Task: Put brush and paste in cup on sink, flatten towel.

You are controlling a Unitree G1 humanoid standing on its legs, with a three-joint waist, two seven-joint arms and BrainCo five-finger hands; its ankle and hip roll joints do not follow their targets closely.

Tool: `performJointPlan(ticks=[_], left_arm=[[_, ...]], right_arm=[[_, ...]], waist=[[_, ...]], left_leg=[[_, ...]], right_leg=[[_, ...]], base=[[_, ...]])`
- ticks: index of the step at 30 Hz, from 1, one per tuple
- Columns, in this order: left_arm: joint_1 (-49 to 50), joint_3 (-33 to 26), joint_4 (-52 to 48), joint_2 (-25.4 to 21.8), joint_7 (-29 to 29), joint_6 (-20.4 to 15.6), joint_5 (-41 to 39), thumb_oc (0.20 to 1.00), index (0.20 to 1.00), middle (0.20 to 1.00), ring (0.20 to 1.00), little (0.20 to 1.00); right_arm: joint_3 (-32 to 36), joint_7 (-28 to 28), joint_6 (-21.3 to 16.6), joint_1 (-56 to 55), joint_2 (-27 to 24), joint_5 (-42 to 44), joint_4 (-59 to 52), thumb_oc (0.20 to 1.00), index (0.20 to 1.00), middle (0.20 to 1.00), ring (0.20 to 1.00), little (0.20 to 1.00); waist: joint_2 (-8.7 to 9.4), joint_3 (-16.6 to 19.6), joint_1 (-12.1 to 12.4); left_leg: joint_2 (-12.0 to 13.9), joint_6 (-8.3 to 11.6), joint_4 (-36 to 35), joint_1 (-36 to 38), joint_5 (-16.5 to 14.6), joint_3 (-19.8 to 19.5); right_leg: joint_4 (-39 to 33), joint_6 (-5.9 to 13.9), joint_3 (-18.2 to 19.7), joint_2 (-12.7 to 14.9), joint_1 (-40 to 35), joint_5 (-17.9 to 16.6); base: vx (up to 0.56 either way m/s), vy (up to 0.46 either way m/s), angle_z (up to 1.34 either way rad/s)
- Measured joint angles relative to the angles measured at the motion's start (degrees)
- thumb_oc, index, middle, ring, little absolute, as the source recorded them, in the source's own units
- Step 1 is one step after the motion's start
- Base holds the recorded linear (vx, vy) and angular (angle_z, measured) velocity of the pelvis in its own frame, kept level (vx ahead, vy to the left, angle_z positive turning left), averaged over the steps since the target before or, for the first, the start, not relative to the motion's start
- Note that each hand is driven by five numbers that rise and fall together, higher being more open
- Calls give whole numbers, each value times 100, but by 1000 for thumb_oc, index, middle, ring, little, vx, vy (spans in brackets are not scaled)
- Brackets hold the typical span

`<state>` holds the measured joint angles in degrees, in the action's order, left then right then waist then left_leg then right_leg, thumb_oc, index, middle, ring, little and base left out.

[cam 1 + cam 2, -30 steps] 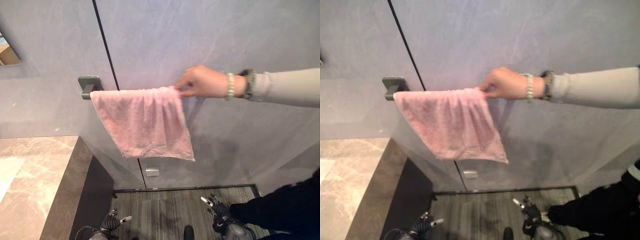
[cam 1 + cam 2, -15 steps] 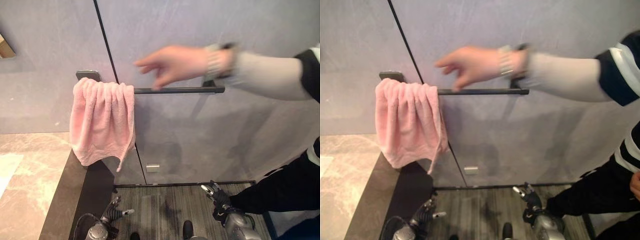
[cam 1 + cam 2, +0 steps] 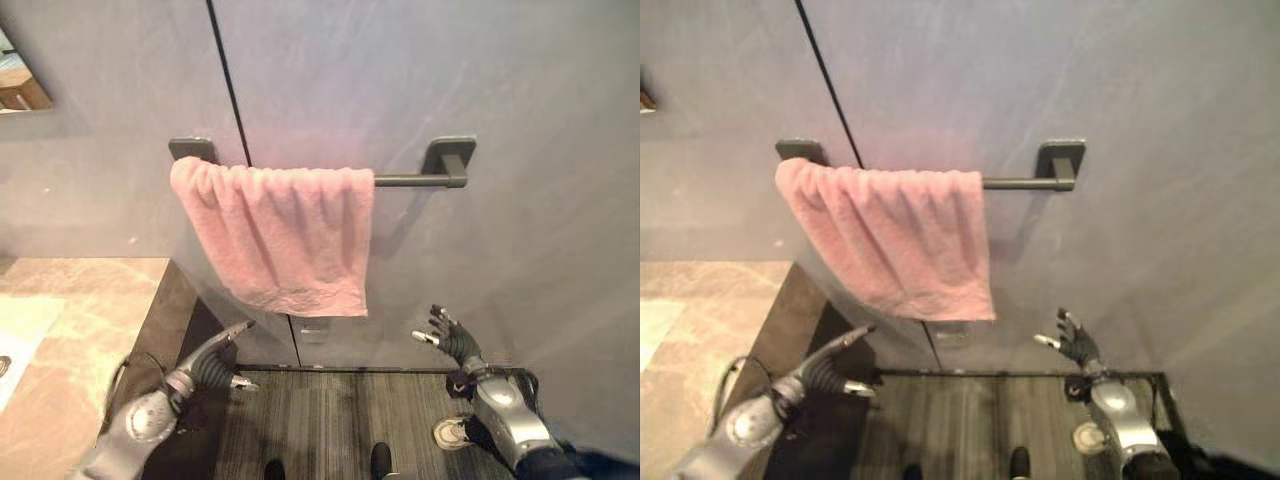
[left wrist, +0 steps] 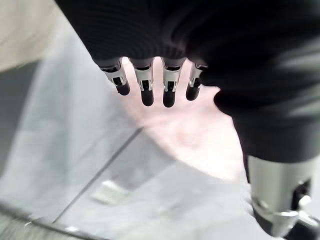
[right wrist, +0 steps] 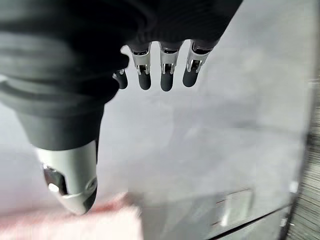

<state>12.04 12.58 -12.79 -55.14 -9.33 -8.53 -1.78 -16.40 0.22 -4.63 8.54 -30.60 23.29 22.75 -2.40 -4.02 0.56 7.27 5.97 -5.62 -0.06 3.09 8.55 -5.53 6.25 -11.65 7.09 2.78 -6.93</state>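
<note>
One pink towel is what you have in front of you, draped over the dark towel bar on the grey wall, bunched in folds toward the bar's left bracket and covering a bit more than half its length, with the right stretch of the bar bare. It hangs with its lower edge slanting, so by the look of it the flattening is not yet done: you need to draw the cloth along the bar and smooth the folds. Your left hand is below the towel's lower left corner, near the dark edge of the marble tabletop, fingers straight and relaxed, holding nothing and clear of the cloth. Your right hand is lower right of the towel, well apart from it, fingers spread and empty. Brush, paste and cup are nowhere in what you see here, so you cannot judge that part of the task from this; treat the towel as the step in hand.
</note>
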Motion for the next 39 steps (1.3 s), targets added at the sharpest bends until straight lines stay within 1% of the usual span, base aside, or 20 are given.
performJointPlan(ticks=[4, 5, 8, 10, 15, 17, 21, 23, 25, 26, 27, 28, 30, 32, 33, 35, 36, 37, 38, 39], left_arm=[[232, -431, -693, -1241, -340, 50, -543, 1000, 1000, 1000, 1000, 1000], [273, -591, -798, -1400, -408, 42, -738, 1000, 1000, 1000, 1000, 1000], [732, -1078, -881, -2054, -757, 75, -1898, 1000, 1000, 1000, 1000, 1000], [943, -1300, -735, -2206, -885, 123, -2501, 1000, 1000, 1000, 1000, 1000], [1449, -2599, -225, -2358, -827, 97, -2654, 1000, 1000, 1000, 1000, 1000], [1424, -2796, 92, -2353, -702, 104, -2654, 1000, 1000, 1000, 1000, 1000], [875, -2721, 355, -2346, -396, 90, -2216, 1000, 1000, 1000, 1000, 1000], [286, -2247, 568, -2354, -290, 32, -2170, 1000, 1000, 1000, 1000, 1000], [-520, -1539, 824, -2292, -242, -21, -2063, 1000, 1000, 1000, 1000, 1000], [-1192, -854, 1116, -2364, -213, -58, -2049, 1000, 1000, 1000, 1000, 1000], [-1391, -673, 1189, -2360, -212, -62, -2028, 1000, 1000, 1000, 1000, 1000], [-2634, 512, 1732, -2216, -150, -65, -2029, 1000, 1000, 1000, 1000, 1000], [-3755, 1604, 1996, -2212, -94, 3, -2027, 1000, 1000, 1000, 1000, 1000], [-4085, 1712, 2103, -1992, -55, -45, -2030, 1000, 1000, 1000, 1000, 1000], [-4990, 2359, 2830, -1463, -20, -60, -2029, 1000, 1000, 1000, 1000, 1000], [-4962, 2487, 2926, -1374, -37, -82, -2024, 1000, 1000, 1000, 1000, 1000], [-4941, 2491, 2976, -1361, -37, -74, -2024, 1000, 1000, 1000, 1000, 1000], [-4987, 2458, 3104, -1212, -9, -76, -2003, 1000, 1000, 1000, 1000, 1000], [-5043, 2456, 3346, -903, 6, -79, -2012, 887, 887, 887, 887, 887], [-5004, 2420, 3477, -687, 76, -73, -2040, 683, 683, 683, 683, 683]], right_arm=[[-499, -15, 217, 925, -73, -19, -26, 1000, 1000, 1000, 1000, 1000], [-554, -9, 259, 1036, -126, -82, -142, 1000, 1000, 1000, 1000, 1000], [-813, 34, 280, 1223, -235, -113, -375, 1000, 1000, 1000, 1000, 1000], [-1040, 149, 320, 1471, -263, -114, -461, 1000, 1000, 1000, 1000, 1000], [-1128, 239, 344, 1668, -515, -170, -647, 1000, 1000, 1000, 1000, 1000], [-1148, 240, 361, 1664, -537, -214, -742, 1000, 1000, 1000, 1000, 1000], [-1134, 232, 385, 1714, -355, -216, -828, 1000, 1000, 1000, 1000, 1000], [-1229, 232, 427, 1843, -289, -209, -824, 1000, 1000, 1000, 1000, 1000], [-1382, 234, 451, 1993, -277, -137, -843, 1000, 1000, 1000, 1000, 1000], [-1459, 243, 470, 2127, -268, -87, -843, 1000, 1000, 1000, 1000, 1000], [-1508, 247, 474, 2175, -249, -52, -868, 1000, 1000, 1000, 1000, 1000], [-1666, 236, 480, 2330, -239, 94, -889, 1000, 1000, 1000, 1000, 1000], [-1683, 237, 484, 2420, -184, 170, -893, 1000, 1000, 1000, 1000, 1000], [-1722, 239, 485, 2483, -109, 168, -903, 1000, 1000, 1000, 1000, 1000], [-1760, 182, 484, 2560, -126, 83, -950, 1000, 1000, 1000, 1000, 1000], [-1777, 116, 474, 2625, -88, 62, -969, 1000, 1000, 1000, 1000, 1000], [-1787, 104, 474, 2634, -87, 62, -970, 438, 438, 438, 438, 438], [-1800, 72, 474, 2642, -105, 65, -975, 200, 200, 200, 200, 200], [-1816, 24, 474, 2672, -79, 86, -965, 200, 200, 200, 200, 200], [-1815, 5, 470, 2688, -8, 192, -943, 200, 200, 200, 200, 200]], waist=[[-52, -126, 124], [-65, -136, 169], [-98, -234, 239], [-127, -289, 243], [-88, -402, 397], [-88, -402, 387], [-15, -461, 434], [27, -489, 440], [100, -507, 338], [117, -518, 387], [176, -530, 302], [230, -536, 176], [306, -561, 192], [336, -577, 90], [344, -589, 37], [386, -623, 36], [408, -635, 22], [462, -640, -27], [510, -646, 1], [564, -651, 13]], left_leg=[[4, 24, 2, -77, 13, -14], [2, 22, 4, -115, 41, -20], [7, 41, 26, -228, 65, -116], [1, 38, 27, -312, 83, -155], [-9, 41, 28, -441, 92, -184], [-13, 42, 28, -491, 93, -208], [-21, 55, 29, -624, 118, -245], [-22, 56, 29, -636, 118, -208], [-34, 56, 29, -686, 118, -171], [-28, 63, 29, -720, 134, -143], [-30, 63, 30, -732, 135, -123], [-34, 55, 31, -801, 145, -88], [-28, 54, 30, -817, 147, 9], [-37, 55, 30, -817, 144, 43], [-66, 49, 31, -881, 145, 85], [-31, 46, 31, -921, 166, 131], [-18, 50, 31, -921, 168, 132], [-6, 53, 30, -923, 169, 135], [8, 62, 30, -923, 175, 138], [21, 65, 30, -923, 175, 149]], right_leg=[[2, -9, -19, -6, 55, -4], [16, -15, -26, -1, 111, -19], [50, -32, -155, -5, 172, -40], [50, -31, -174, -2, 225, -39], [51, -18, -220, 12, 339, -29], [51, -7, -250, 20, 366, -20], [51, -16, -282, 23, 489, -30], [51, -17, -256, 25, 526, -38], [52, -12, -184, 4, 601, -63], [52, -14, -179, 29, 648, -78], [52, -20, -144, 17, 695, -99], [52, -28, -116, 19, 770, -128], [53, -35, -39, 14, 841, -159], [52, -36, 13, -7, 876, -168], [54, -43, 34, -14, 952, -203], [54, -54, 78, 6, 1019, -232], [54, -56, 80, -6, 1019, -233], [54, -62, 96, -54, 1027, -238], [53, -71, 122, -65, 1035, -244], [52, -72, 143, -65, 1048, -245]], base=[[-50, -3, 3], [-62, 4, 11], [-30, 25, 14], [-12, 35, 10], [3, 28, 5], [10, 22, 9], [15, 43, 3], [5, 45, -9], [-1, 57, -10], [-23, 44, -13], [-19, 73, -14], [-8, 40, -15], [-15, 53, -20], [-30, 71, -15], [-5, 27, -8], [3, 22, -10], [5, 21, -7], [8, 14, -3], [10, 6, -5], [15, -2, -7]])
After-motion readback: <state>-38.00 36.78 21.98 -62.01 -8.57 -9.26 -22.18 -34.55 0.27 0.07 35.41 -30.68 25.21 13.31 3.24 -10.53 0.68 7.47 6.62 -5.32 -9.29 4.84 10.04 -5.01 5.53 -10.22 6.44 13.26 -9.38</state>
